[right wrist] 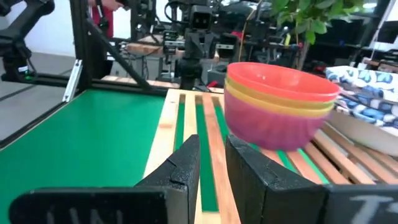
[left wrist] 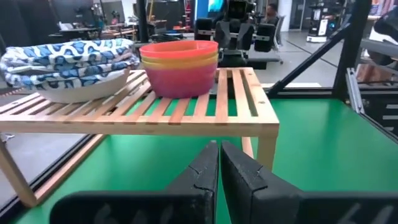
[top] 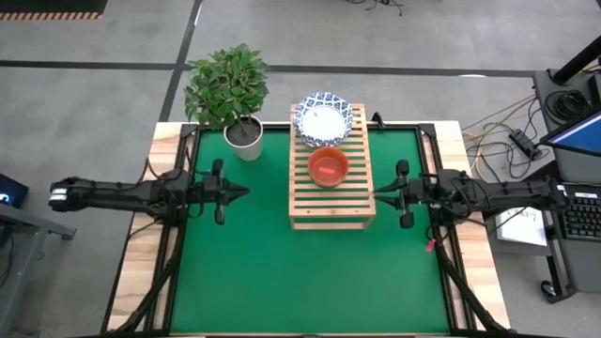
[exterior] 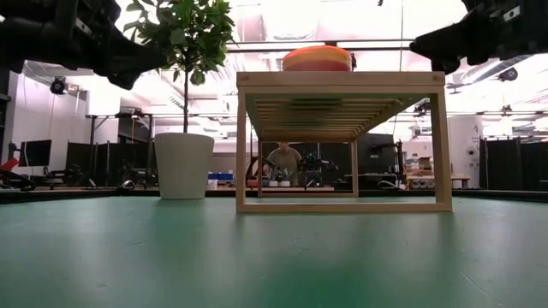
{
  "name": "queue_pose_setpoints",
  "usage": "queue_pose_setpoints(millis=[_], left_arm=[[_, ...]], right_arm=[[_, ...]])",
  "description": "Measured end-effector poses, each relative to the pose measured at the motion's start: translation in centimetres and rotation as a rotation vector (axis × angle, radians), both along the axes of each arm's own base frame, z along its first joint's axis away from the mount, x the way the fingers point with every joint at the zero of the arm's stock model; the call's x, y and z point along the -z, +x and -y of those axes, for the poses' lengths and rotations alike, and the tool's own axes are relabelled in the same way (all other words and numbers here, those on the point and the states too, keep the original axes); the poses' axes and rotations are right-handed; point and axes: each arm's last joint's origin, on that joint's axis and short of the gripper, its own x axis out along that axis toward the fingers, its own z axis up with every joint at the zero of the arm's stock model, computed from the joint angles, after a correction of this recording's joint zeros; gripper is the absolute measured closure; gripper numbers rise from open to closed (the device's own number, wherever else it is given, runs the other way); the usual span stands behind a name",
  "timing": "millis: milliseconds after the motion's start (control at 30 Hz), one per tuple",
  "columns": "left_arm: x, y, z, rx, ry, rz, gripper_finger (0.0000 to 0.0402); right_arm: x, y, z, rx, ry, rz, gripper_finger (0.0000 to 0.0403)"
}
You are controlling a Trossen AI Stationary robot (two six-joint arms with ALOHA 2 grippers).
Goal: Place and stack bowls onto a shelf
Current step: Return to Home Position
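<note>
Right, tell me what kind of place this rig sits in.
Most likely a robotics lab or workshop. Beyond the green table mat stand more robot arms on benches, cables and a power strip trail over the concrete floor, and a person sits at a workstation.

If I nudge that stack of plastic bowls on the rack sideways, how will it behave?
The plastic bowls look thin, so probably light and easy to slide. They sit nested, so they would likely move together. Their narrow base rests on the rack slats, so it may catch and tip.
</note>
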Motion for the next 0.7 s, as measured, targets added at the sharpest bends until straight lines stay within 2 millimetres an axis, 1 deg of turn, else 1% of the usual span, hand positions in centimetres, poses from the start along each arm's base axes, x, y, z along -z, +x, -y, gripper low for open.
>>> queue_pose_setpoints(millis=[133, 233, 433, 533, 600, 700], left_arm=[[0.3, -0.2, -0.2, -0.017, -0.020, -0.013, 0.0402], [0.6, -0.2, -0.2, -0.014, -0.052, -0.011, 0.0402], [2.0, -0.4, -0.1, 0.017, -0.085, 0.071, 0.0402], [3.2, -0.7, -0.1, 0.035, -0.116, 0.121, 0.0402], [3.9, -1.0, 0.0, 0.052, -0.146, 0.168, 0.0402], [4.0, -1.0, 0.0, 0.065, -0.173, 0.155, 0.0402]], right_arm=[[0.7, -1.1, 0.1, 0.009, -0.001, 0.041, 0.0335], [1.4, -1.5, 0.2, 0.013, -0.001, 0.060, 0.0335], [1.9, -2.8, 0.1, 0.013, 0.002, 0.135, 0.0335], [1.8, -3.5, 0.1, 0.010, 0.015, 0.163, 0.0335], [2.2, -3.5, 0.0, -0.005, 0.029, 0.137, 0.0335], [1.9, -3.4, -0.2, -0.074, 0.025, 0.144, 0.0335]])
